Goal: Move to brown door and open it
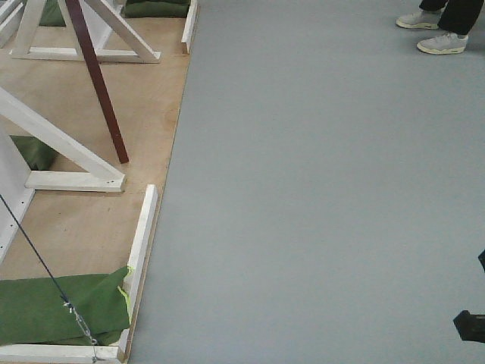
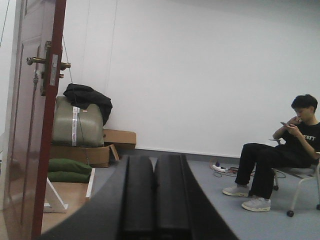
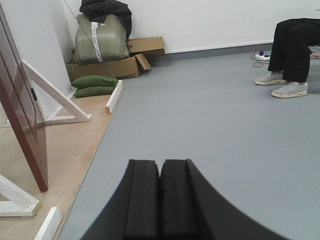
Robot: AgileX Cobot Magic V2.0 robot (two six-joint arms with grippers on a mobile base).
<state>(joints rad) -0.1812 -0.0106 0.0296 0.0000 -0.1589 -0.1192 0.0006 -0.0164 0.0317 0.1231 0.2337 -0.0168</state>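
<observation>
The brown door (image 2: pixel 30 150) stands ajar at the far left of the left wrist view, its edge toward me, with its brass lever handle (image 2: pixel 39 60) and silver latch plate (image 2: pixel 53 69) high up. In the right wrist view the door (image 3: pixel 22 130) shows at the left edge; in the front view only its bottom edge (image 1: pixel 97 80) slants over the plywood. My left gripper (image 2: pixel 153 161) is shut and empty, well right of the door. My right gripper (image 3: pixel 160 164) is shut and empty over grey floor.
White wooden braces (image 3: pixel 52 97) and green sandbags (image 3: pixel 95 85) stand on a plywood base (image 1: pixel 83 220). Cardboard boxes and an olive bag (image 2: pixel 77 125) sit by the wall. A seated person (image 2: pixel 280 155) is at the right. Grey floor (image 1: pixel 318 189) stretches ahead.
</observation>
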